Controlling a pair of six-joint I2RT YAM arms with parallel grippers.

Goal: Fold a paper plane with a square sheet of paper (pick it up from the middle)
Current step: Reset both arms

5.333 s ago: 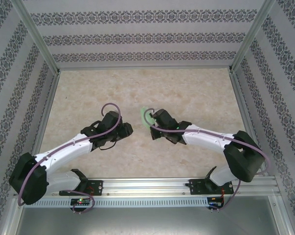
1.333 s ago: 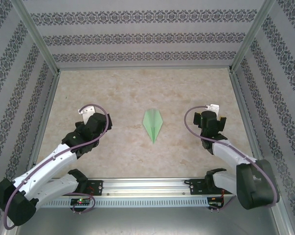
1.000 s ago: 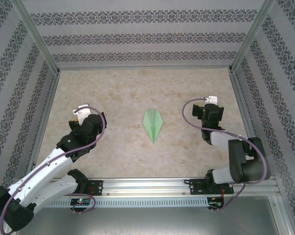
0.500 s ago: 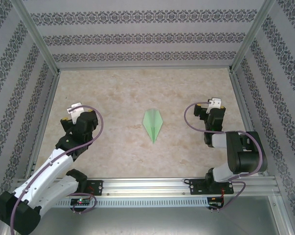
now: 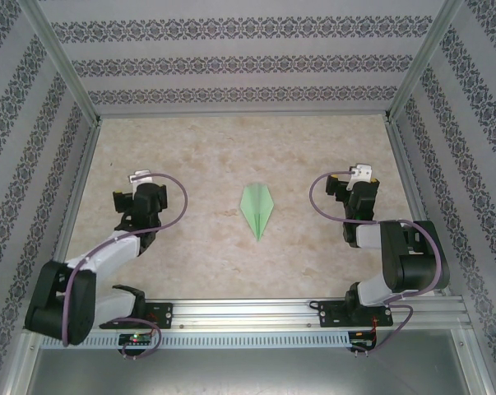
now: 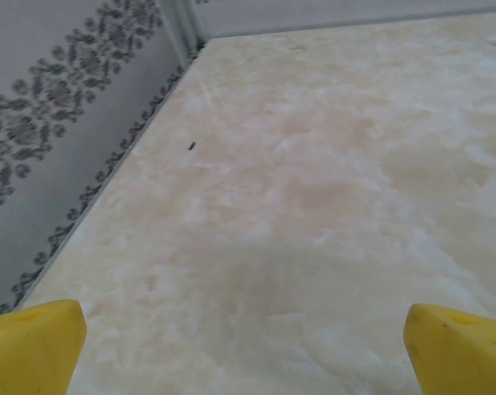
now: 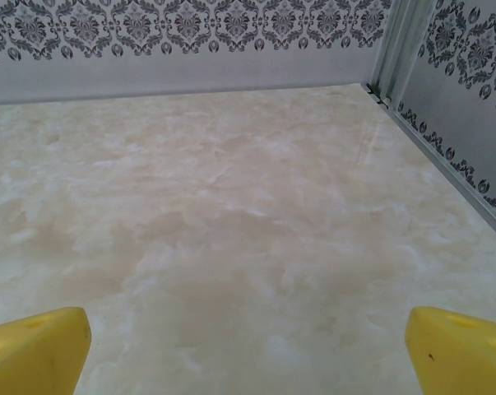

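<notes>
On your left, the left tool [image 5: 137, 200] stands over the left part of the beige, marble-patterned worktop [image 5: 231, 148]. Its jaws are spread wide with nothing between them. In the left wrist view its yellow fingertips [image 6: 32, 346] sit at the two bottom corners, with bare worktop between them.

Moving right, the slim pale green paper plane [image 5: 257, 211] lies flat near the middle of the worktop. It is between your two tools and well apart from both, and neither tool touches it. It looks like a narrow dart with a crease down its centre. Its pointed tip is toward the arm bases and its wider end is toward the far wall.

Further right, the right tool [image 5: 356, 194] is over the right part of the worktop, about level with the plane. Its jaws are also wide apart and empty. In the right wrist view its yellow fingertips [image 7: 457, 354] frame bare worktop.
</notes>
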